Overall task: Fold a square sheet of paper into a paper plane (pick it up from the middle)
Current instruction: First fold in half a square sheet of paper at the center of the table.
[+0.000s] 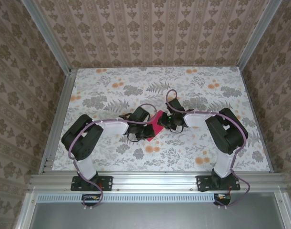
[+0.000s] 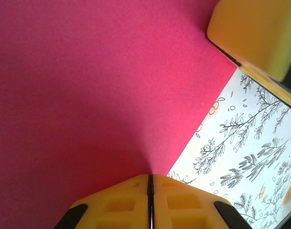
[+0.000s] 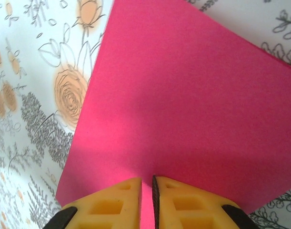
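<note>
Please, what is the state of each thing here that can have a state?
square sheet of paper: under both grippers, no sharp crease visible.
left gripper: slightly open over the sheet.
right gripper: closing on the sheet.

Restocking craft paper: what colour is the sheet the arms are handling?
Plain bright magenta-pink; the sheet shows best in the right wrist view.
</note>
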`<action>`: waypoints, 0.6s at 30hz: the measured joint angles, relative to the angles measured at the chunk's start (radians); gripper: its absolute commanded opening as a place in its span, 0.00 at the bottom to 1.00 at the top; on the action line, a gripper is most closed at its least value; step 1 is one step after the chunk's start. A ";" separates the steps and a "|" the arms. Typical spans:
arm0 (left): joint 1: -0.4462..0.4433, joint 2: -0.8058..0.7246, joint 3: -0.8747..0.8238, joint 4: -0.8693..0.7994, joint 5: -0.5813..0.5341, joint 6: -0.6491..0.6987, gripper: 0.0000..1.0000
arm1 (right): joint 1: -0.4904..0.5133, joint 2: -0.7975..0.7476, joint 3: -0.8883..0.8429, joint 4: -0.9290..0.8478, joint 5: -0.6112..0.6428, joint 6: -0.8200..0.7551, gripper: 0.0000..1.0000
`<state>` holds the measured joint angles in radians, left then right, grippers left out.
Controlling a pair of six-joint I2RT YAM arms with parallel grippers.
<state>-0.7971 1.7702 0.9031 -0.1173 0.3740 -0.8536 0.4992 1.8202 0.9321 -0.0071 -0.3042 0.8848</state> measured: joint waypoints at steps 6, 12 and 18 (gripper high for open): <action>0.000 0.000 0.000 -0.002 -0.001 0.000 0.08 | -0.010 -0.089 -0.051 0.004 -0.093 -0.096 0.14; 0.000 0.000 0.001 -0.003 -0.001 0.000 0.08 | 0.011 -0.099 -0.072 0.001 -0.142 -0.127 0.10; 0.000 0.000 0.003 -0.007 -0.003 0.000 0.08 | 0.026 -0.067 -0.075 0.001 -0.165 -0.137 0.09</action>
<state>-0.7971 1.7706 0.9058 -0.1242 0.3706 -0.8539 0.5251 1.7531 0.8574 -0.0063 -0.4694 0.7483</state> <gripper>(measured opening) 0.078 0.095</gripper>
